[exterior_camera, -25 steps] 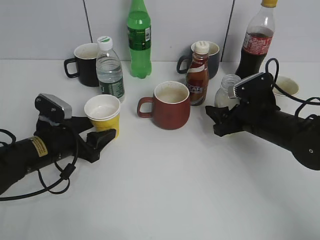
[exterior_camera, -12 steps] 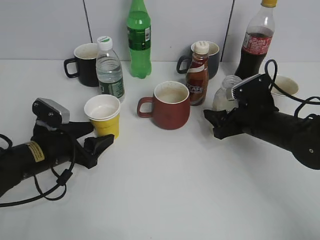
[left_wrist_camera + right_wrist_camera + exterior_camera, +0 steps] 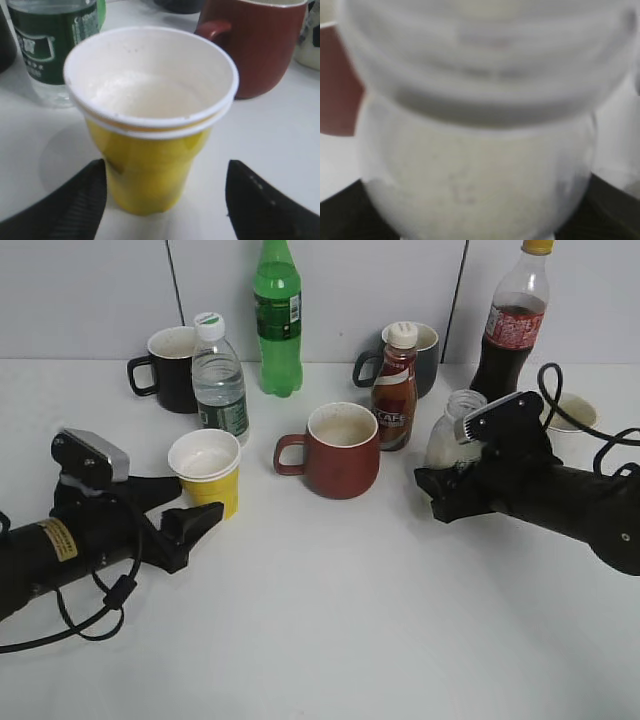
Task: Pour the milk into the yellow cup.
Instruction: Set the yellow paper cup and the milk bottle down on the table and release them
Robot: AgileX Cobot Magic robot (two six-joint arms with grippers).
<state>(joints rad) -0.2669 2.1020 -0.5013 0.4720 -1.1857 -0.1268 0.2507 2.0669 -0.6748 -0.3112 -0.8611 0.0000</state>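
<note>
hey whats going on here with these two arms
The right gripper has the milk bottle between its fingers; whether it is clamped yet can't be told. The bottle stands upright on the table, beside the coffee bottle. The left gripper is open around the yellow cup, fingers either side near its base, not touching. Nothing is being poured yet.
</note>
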